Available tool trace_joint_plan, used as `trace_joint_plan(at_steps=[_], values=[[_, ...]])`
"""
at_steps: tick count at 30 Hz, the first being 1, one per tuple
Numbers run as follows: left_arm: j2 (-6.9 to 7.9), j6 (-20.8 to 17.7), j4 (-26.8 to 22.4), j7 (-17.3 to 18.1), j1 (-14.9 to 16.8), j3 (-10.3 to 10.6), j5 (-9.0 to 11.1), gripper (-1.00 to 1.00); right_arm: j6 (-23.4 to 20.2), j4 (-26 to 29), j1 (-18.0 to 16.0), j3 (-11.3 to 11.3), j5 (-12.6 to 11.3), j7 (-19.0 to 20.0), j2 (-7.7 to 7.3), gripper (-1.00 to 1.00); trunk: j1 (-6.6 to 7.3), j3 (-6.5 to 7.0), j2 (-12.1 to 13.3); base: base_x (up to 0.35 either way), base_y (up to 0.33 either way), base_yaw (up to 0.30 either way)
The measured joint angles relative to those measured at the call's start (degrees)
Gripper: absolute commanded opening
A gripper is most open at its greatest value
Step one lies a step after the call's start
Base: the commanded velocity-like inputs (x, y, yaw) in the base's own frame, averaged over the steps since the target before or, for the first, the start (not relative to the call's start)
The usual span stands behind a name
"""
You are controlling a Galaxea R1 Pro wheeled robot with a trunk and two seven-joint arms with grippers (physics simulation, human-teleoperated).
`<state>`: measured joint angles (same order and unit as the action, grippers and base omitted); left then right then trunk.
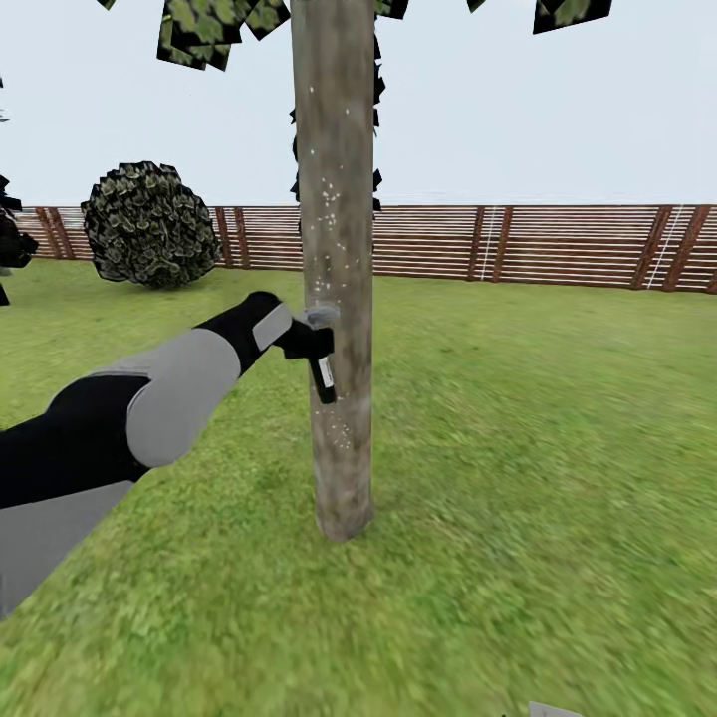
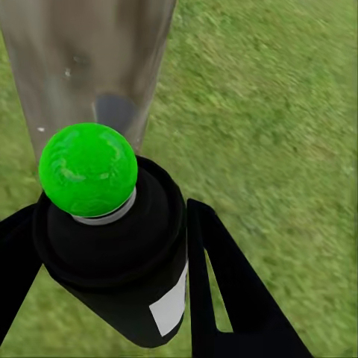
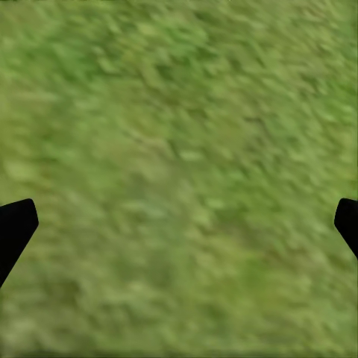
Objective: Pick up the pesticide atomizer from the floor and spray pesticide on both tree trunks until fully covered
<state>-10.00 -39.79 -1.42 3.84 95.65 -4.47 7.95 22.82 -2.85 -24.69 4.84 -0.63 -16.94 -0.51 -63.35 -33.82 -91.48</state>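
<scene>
A thick grey-brown tree trunk (image 1: 334, 249) rises from the lawn straight ahead, dotted with tiny white specks, its leafy crown cut off at the frame's upper edge. My left gripper (image 1: 299, 344) reaches out to it, shut on the pesticide atomizer (image 1: 321, 370), a slim black bottle with a whitish label that hangs tilted right against the bark. In the left wrist view the atomizer (image 2: 112, 246) sits between my black fingers (image 2: 224, 291), a bright green ball on its head, pointing at the trunk (image 2: 82, 67) close in front. Over bare grass my right gripper (image 3: 179, 227) is open, fingertips (image 3: 15, 224) far apart.
Green lawn (image 1: 518, 478) spreads all around the trunk. A brown slatted fence (image 1: 548, 244) runs along the back. A round dark leafy bush (image 1: 149, 224) stands at the back left by the fence.
</scene>
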Motion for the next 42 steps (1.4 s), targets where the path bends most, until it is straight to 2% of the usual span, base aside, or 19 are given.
trace_joint_plan(at_steps=[3, 8, 12, 13, 15, 16, 20, 24, 30, 32, 35, 36, 39, 42], values=[[0.0, 0.6, 0.0, 0.0, -1.7, 0.0, -0.2, -1.0, 0.0, 0.0, 0.0, 0.0, 0.0, 0.0, 0.0, 1.0, 0.0, 0.0, 0.0, 0.0, 0.0, 0.0], [0.0, 7.4, 0.0, 0.0, -9.5, 0.0, -0.3, -1.0, 0.0, 0.0, 0.0, 0.0, 0.0, 0.0, 0.03, 1.0, 0.0, 0.0, 0.0, 0.0, 0.0, 0.0], [0.0, 16.4, 0.0, -0.1, -17.6, 0.2, -0.6, -1.0, 0.0, 0.0, 0.0, 0.0, 0.0, 0.0, 0.03, 1.0, -0.01, -0.01, 0.0, 0.0, 0.0, 0.0], [0.0, 17.5, 0.0, -0.1, -18.5, 0.2, -0.5, -1.0, 0.0, 0.0, 0.0, 0.0, 0.0, 0.0, 0.03, 1.0, 0.0, 0.0, 0.0, 0.0, 0.0, 0.0], [0.0, 24.2, 0.2, -0.2, -25.7, 0.3, -0.7, -1.0, 0.0, 0.0, 0.0, 0.0, 0.0, 0.0, 0.0, 1.0, -0.02, -0.01, 0.0, 0.0, 0.0, 0.0], [0.0, 27.0, 0.1, -0.2, -27.4, 0.3, -0.8, -1.0, 0.0, 0.0, 0.0, 0.0, 0.0, 0.0, 0.0, 1.0, 0.0, -0.01, 0.0, 0.0, 0.0, 0.0], [0.0, 33.2, 0.0, -0.3, -33.4, 0.2, -0.8, -1.0, 0.0, 0.0, 0.0, 0.0, -0.1, 0.0, 0.03, 1.0, 0.0, -0.01, 0.0, 0.0, 0.0, 0.0], [0.0, 35.0, -0.1, -0.3, -34.9, 0.2, -1.0, -1.0, 0.0, 0.0, 0.0, 0.0, -0.1, -0.1, 0.07, 1.0, 0.0, 0.0, 0.0, 0.0, 0.0, 0.0], [0.0, 35.6, -0.2, -0.4, -36.2, 0.2, -1.5, -1.0, 0.1, 0.2, 0.0, 0.1, -0.2, -0.1, -0.04, 1.0, 0.0, 0.0, 0.0, 0.0, 0.086, 0.0], [0.0, 35.7, -0.2, -0.4, -36.9, 0.2, -3.4, -1.0, 0.1, 0.2, 0.0, 0.1, -0.2, -0.1, -0.02, 1.0, 0.0, 0.0, 0.0, 0.0, 0.275, 0.0], [0.0, 35.8, -0.2, -0.4, -37.5, 0.3, -8.6, -1.0, 0.1, 0.2, 0.0, 0.1, -0.2, -0.1, -0.01, 1.0, 0.0, 0.0, 0.0, 0.0, 0.321, 0.0], [0.0, 36.0, -0.1, -0.4, -37.6, 0.3, -9.7, -1.0, 0.1, 0.2, 0.0, 0.1, -0.1, -0.1, -0.01, 1.0, 0.0, 0.0, 0.0, 0.0, 0.336, 0.0], [0.0, 36.6, -0.2, -0.4, -37.7, 0.2, -11.2, -1.0, 0.1, 0.2, 0.0, 0.1, -0.1, -0.1, 0.0, 1.0, 0.0, 0.0, 0.0, 0.0, 0.343, -0.028], [0.0, 36.7, -0.1, -0.4, -37.8, 0.3, -11.5, -1.0, 0.1, 0.2, 0.0, 0.1, -0.1, -0.1, -0.01, 1.0, 0.0, 0.0, 0.0, 0.0, 0.348, -0.144]])
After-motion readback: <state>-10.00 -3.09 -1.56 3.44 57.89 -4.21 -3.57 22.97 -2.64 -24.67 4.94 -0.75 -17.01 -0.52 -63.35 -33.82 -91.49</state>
